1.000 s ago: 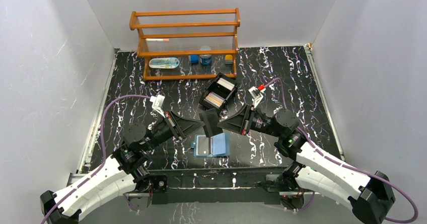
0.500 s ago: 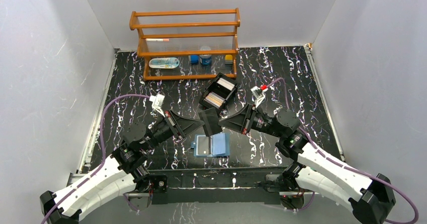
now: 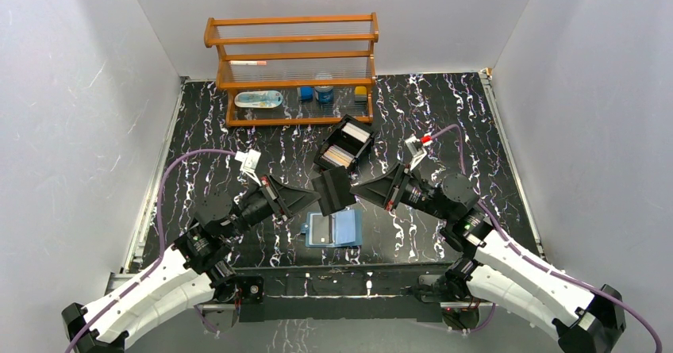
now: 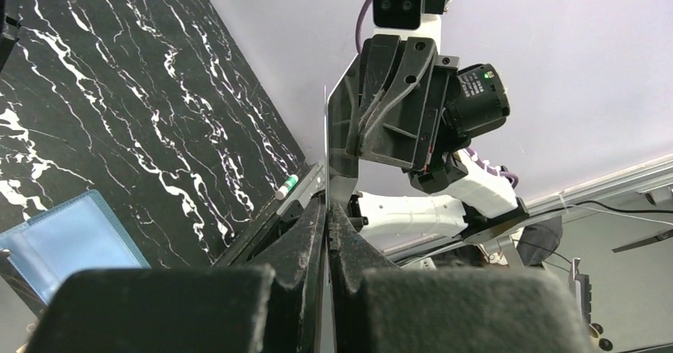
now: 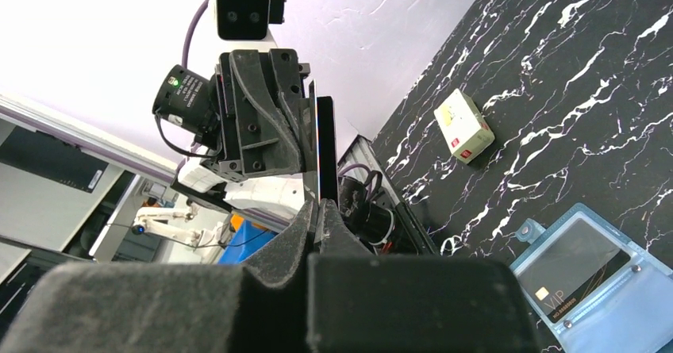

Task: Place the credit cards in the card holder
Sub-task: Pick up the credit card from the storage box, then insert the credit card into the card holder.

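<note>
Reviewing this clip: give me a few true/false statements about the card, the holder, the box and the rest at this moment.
1. The left gripper and right gripper each pinch one dark card above the table. True.
2. The card holder is snapped shut. False: it lies open on the table.
3. Both compartments of the black box hold cards. True.
4. The cream packet sits inside the card holder. False: it lies on the table, apart from the holder.
5. The wooden rack stands beside the arm bases. False: it stands at the far edge.
</note>
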### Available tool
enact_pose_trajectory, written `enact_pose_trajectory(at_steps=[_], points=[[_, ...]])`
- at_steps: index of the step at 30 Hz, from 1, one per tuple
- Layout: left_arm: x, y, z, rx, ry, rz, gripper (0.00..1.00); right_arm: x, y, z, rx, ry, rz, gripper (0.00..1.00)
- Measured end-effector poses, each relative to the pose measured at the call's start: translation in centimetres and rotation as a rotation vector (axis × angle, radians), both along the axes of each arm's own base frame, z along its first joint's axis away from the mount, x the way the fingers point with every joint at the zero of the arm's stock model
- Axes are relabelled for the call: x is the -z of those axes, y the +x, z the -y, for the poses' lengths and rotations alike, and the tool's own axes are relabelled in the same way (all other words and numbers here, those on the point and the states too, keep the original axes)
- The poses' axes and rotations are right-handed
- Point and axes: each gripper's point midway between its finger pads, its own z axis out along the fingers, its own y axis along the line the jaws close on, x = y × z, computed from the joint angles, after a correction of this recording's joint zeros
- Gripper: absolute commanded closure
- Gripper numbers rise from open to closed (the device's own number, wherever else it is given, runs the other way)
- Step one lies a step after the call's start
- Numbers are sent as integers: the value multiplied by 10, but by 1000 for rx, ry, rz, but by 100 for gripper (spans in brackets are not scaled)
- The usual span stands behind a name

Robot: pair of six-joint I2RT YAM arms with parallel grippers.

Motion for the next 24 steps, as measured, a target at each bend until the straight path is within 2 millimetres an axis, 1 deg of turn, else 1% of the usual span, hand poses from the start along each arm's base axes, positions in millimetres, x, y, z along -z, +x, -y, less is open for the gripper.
enact_pose_trajectory(at_steps=[4,8,11,14,16,18,19,24], points=[[7,3,0,-11,42,-15,100,4,5,1,26,-17,-13,100],[21,11,0,-42,141,-67,100,7,17,3,89,-72,-28,100],[45,14,1,-49,233,-130,100,1,29,5,151,-114,-18,100],[77,15,0,-55,326,-209,100,-4,42,7,205,-155,2,100],[98,13,-3,-57,380,-256,100,-2,50,6,233,-189,11,100],[117,12,-5,-56,431,-298,100,9,60,6,265,-242,10,100],[122,12,-6,-55,448,-313,100,14,64,5,275,-267,8,100],[166,9,-6,-35,541,-398,100,60,81,3,312,-421,-39,100]])
